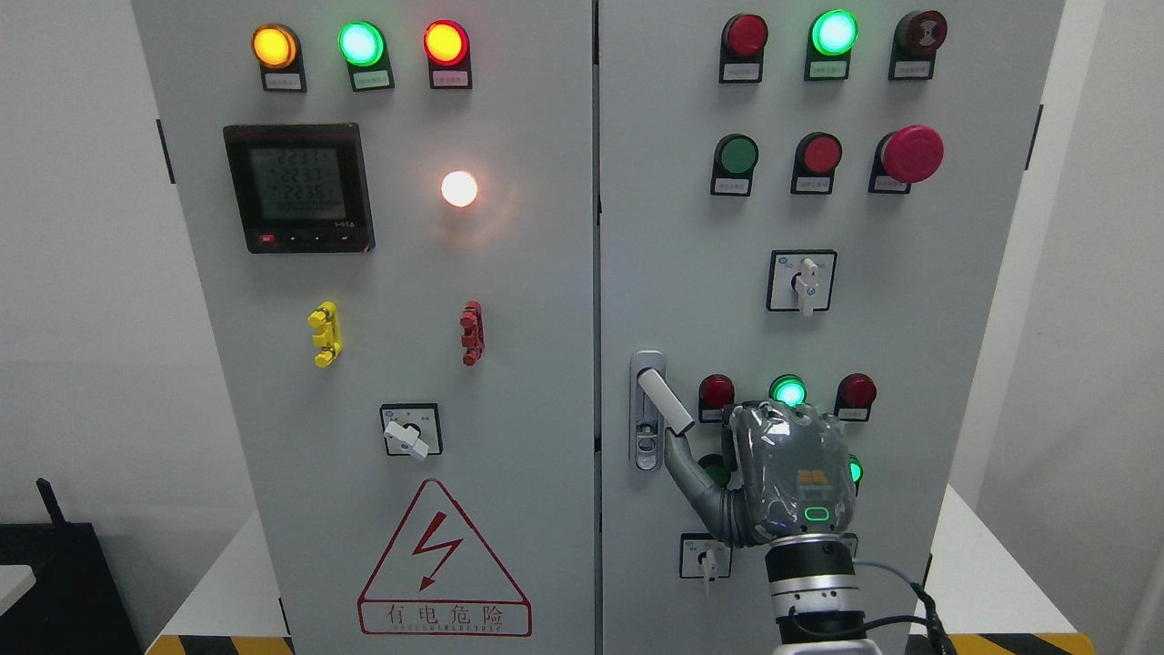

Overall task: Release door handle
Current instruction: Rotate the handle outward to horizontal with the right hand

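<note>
One robot hand (pixel 773 468) (right) touches door handle (pixel 664 398) with thumb only.

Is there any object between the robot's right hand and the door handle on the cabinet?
Nothing visible. The right hand is directly beside the door handle, its thumb reaching up to the handle's lower end; no object lies between them.

White door handle (pixel 665 398) juts out tilted from its silver lock plate (pixel 647 450).

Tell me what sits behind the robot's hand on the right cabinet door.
The right hand covers part of the right door. A green lamp shows above it, and a green glow peeks out at its right edge. What else lies behind the hand is hidden.
</note>
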Motion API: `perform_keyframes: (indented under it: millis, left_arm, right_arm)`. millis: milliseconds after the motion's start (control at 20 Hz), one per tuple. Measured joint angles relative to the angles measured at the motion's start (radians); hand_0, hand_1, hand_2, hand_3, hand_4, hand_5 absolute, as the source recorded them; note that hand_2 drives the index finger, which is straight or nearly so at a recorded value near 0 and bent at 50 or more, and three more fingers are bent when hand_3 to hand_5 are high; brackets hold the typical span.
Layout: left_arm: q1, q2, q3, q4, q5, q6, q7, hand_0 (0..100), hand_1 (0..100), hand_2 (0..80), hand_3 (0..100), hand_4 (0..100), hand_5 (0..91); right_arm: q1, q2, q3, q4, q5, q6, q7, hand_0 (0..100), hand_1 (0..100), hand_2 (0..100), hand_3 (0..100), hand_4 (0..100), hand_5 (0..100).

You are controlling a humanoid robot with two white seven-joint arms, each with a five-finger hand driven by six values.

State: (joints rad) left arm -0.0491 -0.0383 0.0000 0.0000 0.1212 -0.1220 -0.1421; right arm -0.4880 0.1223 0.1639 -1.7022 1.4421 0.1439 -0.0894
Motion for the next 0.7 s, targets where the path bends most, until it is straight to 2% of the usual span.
perform_keyframes:
  millis: [701]
  left_arm:
    - [0.000, 0.000, 0.000, 0.000, 0.000, 0.000, 0.000, 12, 39, 0.0, 0, 0, 0.0]
  right_arm:
    - [-0.008, -0.001, -0.007, -0.001, -0.002, 0.000, 0.002, 41, 8, 92, 100, 91, 93]
